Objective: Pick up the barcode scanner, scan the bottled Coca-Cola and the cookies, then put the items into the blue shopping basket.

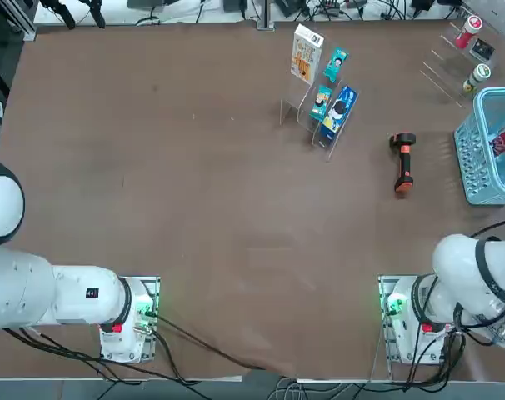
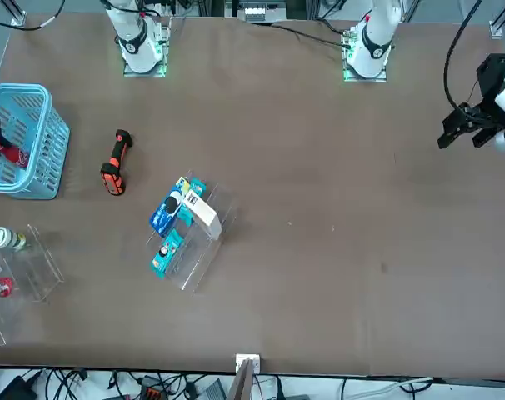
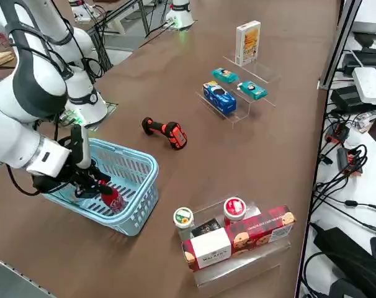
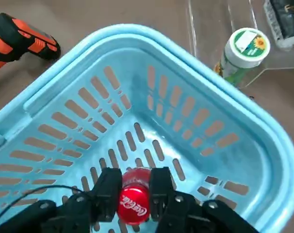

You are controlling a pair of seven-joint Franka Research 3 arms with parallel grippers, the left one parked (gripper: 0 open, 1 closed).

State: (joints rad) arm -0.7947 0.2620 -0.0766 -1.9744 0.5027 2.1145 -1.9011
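1. the right gripper is clamping its jaws tight on the bottled Coca-Cola; the black fingers are pinching the red cap from both sides
2. it's hanging inside the blue shopping basket, with the bottle sitting low in there, near the slotted floor; can't tell if it's actually touching the bottom
3. the side view is showing the same thing; gripper reaching down into the basket, red bottle tilting in its grip
4. the barcode scanner is lying flat on the worktop, just beside the basket, on the side toward the snack rack; nothing's touching it
5. the cookies are standing upright on the clear rack, at the far end of it, with the teal packets and the blue packet sitting closer in
6. a second clear stand is sitting just past the basket, holding a green-lidded tub and some boxes
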